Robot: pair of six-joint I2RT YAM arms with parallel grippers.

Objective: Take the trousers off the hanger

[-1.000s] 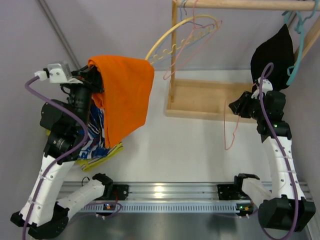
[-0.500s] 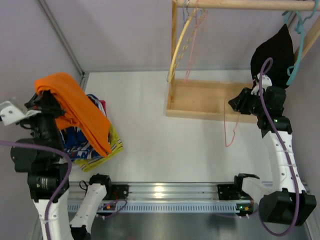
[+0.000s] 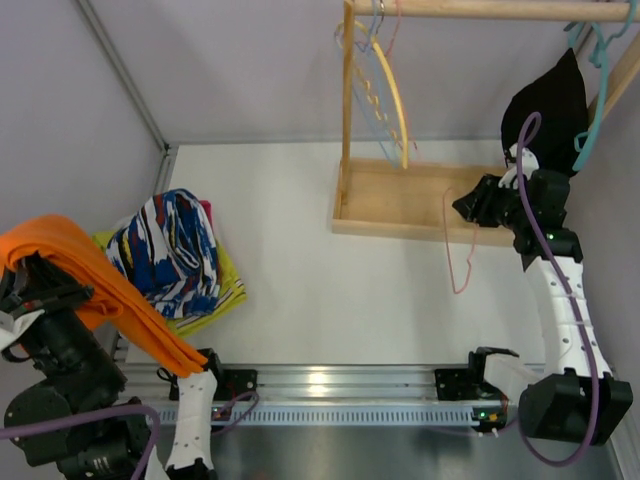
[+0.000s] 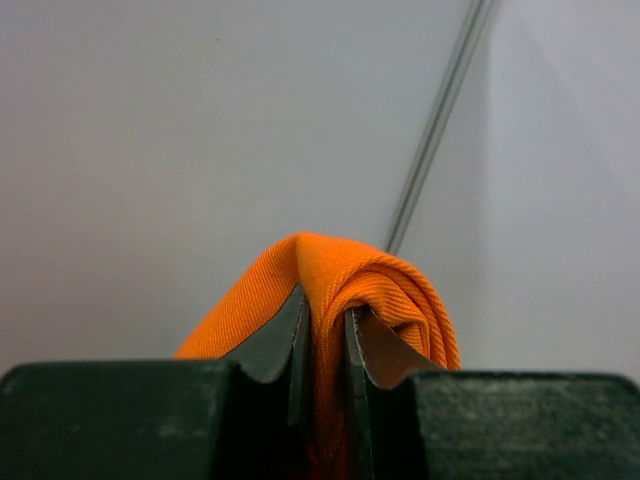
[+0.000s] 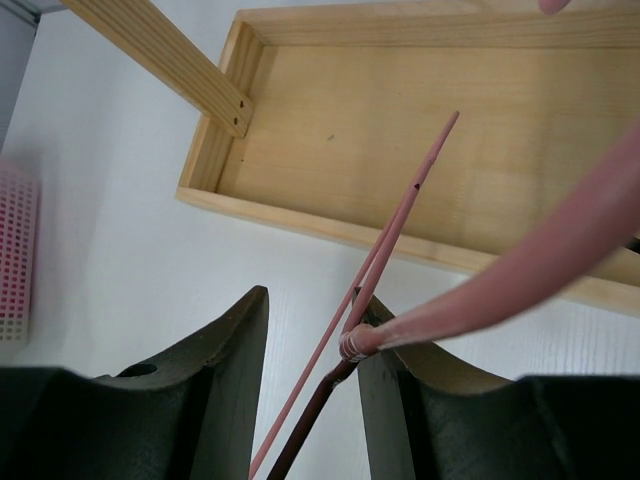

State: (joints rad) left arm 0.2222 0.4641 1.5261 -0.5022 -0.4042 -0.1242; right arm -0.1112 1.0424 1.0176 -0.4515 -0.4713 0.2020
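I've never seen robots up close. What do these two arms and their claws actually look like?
Both arms are smooth white segments linked by chunky black joints, clearest on the right arm. A purple cable loops along each. The left arm shows mostly black housings here. The right claw and left claw each have two dark, flat-faced fingers.

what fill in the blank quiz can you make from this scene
1. The left pincer is shut on the ____ trousers.
2. A ____ wire hanger sits between the fingers of the right pincer.
3. The yellow hanger hangs bare from the ____ rail.

Missing words: orange; pink; wooden
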